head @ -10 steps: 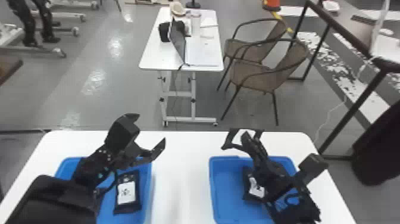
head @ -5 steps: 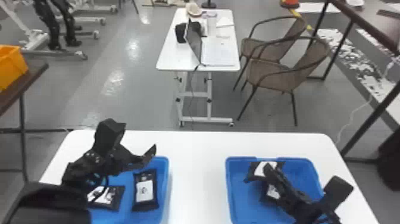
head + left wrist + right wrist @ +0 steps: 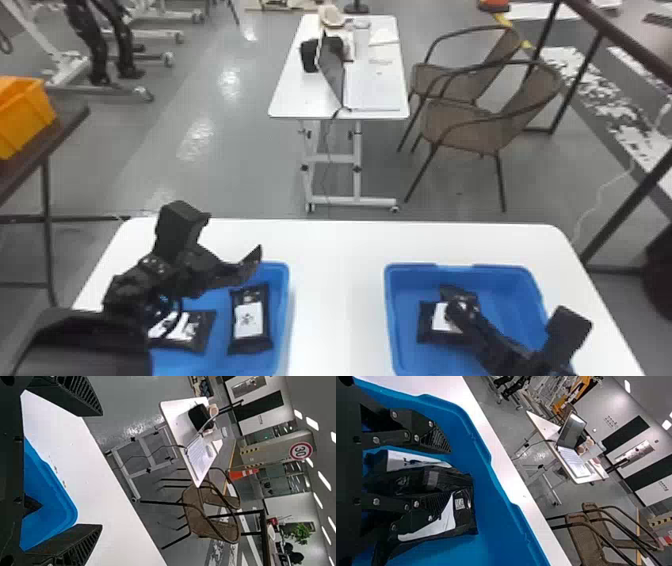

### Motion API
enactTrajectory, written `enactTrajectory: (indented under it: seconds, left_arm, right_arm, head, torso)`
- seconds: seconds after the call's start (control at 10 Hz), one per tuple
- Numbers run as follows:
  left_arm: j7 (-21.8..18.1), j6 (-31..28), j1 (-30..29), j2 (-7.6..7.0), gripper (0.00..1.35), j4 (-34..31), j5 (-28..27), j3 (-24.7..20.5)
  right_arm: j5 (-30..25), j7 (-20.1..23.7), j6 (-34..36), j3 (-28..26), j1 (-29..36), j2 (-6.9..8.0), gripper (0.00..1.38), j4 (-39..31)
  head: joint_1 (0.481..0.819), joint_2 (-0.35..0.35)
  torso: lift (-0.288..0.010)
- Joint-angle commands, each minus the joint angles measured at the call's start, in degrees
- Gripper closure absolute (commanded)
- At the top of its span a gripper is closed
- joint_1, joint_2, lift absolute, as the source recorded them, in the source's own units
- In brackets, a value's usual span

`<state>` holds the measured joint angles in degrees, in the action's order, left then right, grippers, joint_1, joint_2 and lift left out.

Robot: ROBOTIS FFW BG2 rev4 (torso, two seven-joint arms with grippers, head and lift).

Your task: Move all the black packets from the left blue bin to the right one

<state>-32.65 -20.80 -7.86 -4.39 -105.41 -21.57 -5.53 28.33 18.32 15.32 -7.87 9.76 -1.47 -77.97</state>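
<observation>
Head view: a white-labelled black packet (image 3: 249,320) lies near the left bin (image 3: 285,305)'s right edge; the left claw (image 3: 225,242) gapes, the right claw (image 3: 515,317) is spread around another packet (image 3: 411,481).

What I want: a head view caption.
Left arm over left blue bin, right arm over right one, black packets in both.

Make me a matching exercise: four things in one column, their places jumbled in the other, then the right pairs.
1. Orange tub
2. Laptop
3. Left hand
4. Right hand

A. Open, by the black packets in the right blue bin
B. On the dark table at the left edge
C. Open, over the left blue bin
D. On the far white table

Pairs: 1-B, 2-D, 3-C, 4-A
</observation>
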Motion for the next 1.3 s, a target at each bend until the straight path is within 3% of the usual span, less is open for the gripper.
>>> enactTrajectory:
  seconds: [0.0,0.1,0.2,0.3,0.4,0.5,0.6,0.7,0.8,0.9,1.1,1.2]
  left_arm:
    - [-0.31,-0.29,0.04,0.0,0.01,0.03,0.21,0.0]
    - [-0.66,-0.73,-0.05,-0.09,0.02,0.03,0.04,0.09]
    - [-1.36,-2.58,-0.13,-0.36,0.05,0.11,0.12,0.09]
    - [-1.89,-2.93,-0.4,-0.71,0.1,0.2,0.04,0.17]
    - [-1.89,-2.93,-0.84,-0.97,0.11,0.73,0.12,0.17]
    - [-2.42,-3.11,-0.75,-1.24,0.11,2.05,-0.75,0.17]
    - [-5.67,-4.16,0.83,-1.76,0.11,4.51,-2.86,-0.18]
    - [-9.1,-9.87,2.59,-2.64,0.12,6.97,-2.69,-0.18]
    - [-9.27,-11.81,2.86,-3.17,0.11,8.29,-0.75,-0.09]
    - [-8.13,-15.85,2.77,-2.03,0.12,8.29,-0.58,0.17]
    - [-6.81,-16.29,3.12,2.81,0.12,11.28,-1.72,-2.46]
    - [-6.72,-16.29,3.91,3.34,0.12,13.3,-2.25,-2.46]
  right_arm:
    - [-2.84,-0.04,0.15,-1.79,-0.71,0.42,0.36,0.45]
    - [-6.62,-0.13,0.15,-4.08,-0.36,1.52,0.22,-1.84]
    - [-12.07,-1.1,-0.64,-6.89,0.7,1.52,0.16,-5.97]
    - [-16.91,-3.12,-3.01,-8.83,2.28,1.52,0.13,-10.72]
    - [-18.05,-3.12,-6.79,-9.53,3.77,1.52,0.12,-14.23]
    - [-15.94,-3.12,-8.9,-9.0,5.0,1.52,0.12,-16.87]
    - [-13.04,-2.94,-9.08,-7.77,5.53,1.52,0.12,-18.71]
    - [-9.96,-1.98,-9.08,-6.72,5.27,1.52,0.12,-19.15]
    - [-8.21,-1.62,-9.08,-5.84,4.83,1.52,0.12,-19.42]
    - [-6.18,-1.54,-9.08,-5.13,4.74,1.52,0.13,-19.42]
    - [-5.31,-1.45,-9.08,-4.96,4.74,1.52,0.12,-19.59]
    - [-4.95,-1.36,-9.08,-4.78,4.65,1.52,0.12,-19.51]
  head:
    - [0.695,0.02]
    - [0.695,0.011]
    - [0.695,-0.005]
    - [0.695,-0.038]
    - [0.695,-0.064]
    - [0.695,-0.1]
    - [0.695,-0.112]
    - [0.695,-0.102]
    - [0.695,-0.09]
    - [0.695,-0.063]
    - [0.695,-0.038]
    - [0.695,-0.039]
  torso:
    - [0.0]
    - [0.0]
    - [0.0]
    - [0.0]
    - [0.0]
    - [0.0]
    - [0.0]
    - [0.0]
    - [0.0]
    - [0.0]
    - [0.0]
    - [0.0]
